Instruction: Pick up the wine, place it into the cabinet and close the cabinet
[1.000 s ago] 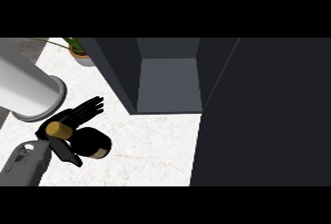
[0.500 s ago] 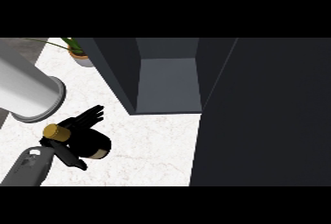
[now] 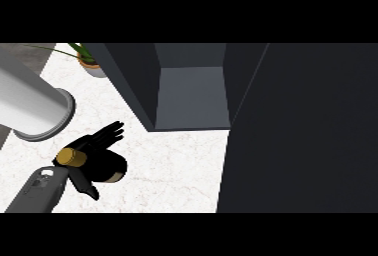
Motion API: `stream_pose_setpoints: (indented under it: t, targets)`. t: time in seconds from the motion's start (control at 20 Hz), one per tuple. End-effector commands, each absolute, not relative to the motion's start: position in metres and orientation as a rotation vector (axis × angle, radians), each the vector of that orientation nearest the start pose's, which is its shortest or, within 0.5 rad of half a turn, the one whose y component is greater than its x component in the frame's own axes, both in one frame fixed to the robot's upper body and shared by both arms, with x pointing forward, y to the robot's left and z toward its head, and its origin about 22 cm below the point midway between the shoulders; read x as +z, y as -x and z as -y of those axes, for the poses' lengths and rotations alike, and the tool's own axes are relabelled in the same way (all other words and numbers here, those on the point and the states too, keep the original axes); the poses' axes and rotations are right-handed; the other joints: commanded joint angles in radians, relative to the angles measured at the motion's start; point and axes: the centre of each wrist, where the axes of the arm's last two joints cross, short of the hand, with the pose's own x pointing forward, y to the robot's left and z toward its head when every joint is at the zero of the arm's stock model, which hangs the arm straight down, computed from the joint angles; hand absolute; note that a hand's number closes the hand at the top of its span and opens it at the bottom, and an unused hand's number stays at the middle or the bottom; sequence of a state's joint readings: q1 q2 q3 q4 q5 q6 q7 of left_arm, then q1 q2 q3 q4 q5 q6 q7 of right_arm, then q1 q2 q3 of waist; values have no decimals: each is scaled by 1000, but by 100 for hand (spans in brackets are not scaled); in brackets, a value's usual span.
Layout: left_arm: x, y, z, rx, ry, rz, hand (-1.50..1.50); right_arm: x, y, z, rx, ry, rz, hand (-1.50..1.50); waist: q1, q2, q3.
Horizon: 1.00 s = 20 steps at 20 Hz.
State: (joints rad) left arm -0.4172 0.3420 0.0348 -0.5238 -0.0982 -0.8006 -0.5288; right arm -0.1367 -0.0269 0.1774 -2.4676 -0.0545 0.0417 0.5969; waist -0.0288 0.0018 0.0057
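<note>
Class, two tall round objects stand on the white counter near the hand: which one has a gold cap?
The dark wine bottle, with the left hand against it, has the gold cap. The other, the big grey cylinder further left, is capless and stands apart, untouched.

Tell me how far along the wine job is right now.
Early stage. Nothing looks finished: the wine bottle stands on the counter, not in the cabinet, which is open with its door swung out. In hand: the left hand is at the bottle, fingers extended past its gold cap, thumb on the near side. Left: lift it, set it inside, shut the door. The right hand is not in view.
</note>
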Motion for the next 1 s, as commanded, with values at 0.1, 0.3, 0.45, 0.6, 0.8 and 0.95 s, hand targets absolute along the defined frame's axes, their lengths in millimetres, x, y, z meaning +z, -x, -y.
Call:
stream_pose_setpoints:
  t: [0.1, 0.3, 0.45, 0.6, 0.8, 0.95]
  targets:
    - [-108, -286, -323, -453, 805, 1275, -150, 212, -151, 199, 255, -272, 1973, -150, 3, 5, -9]
    - [-110, -284, -321, -455, 798, 1295, -150, 211, -147, 201, 273, -272, 1988, -150, 0, 6, -9]
    - [-115, -280, -316, -422, 808, 1319, -150, 208, -150, 202, 251, -266, 1963, -150, 2, 7, -9]
    - [-109, -287, -316, -428, 791, 1341, -150, 209, -144, 203, 256, -285, 1971, -150, 6, 4, -8]
    - [-119, -288, -290, -372, 805, 1328, 150, 204, -147, 192, 256, -284, 1957, -150, 0, 6, -9]
    - [-109, -301, -296, -384, 845, 1275, 150, 213, -154, 201, 276, -266, 1965, -150, 0, 8, -9]
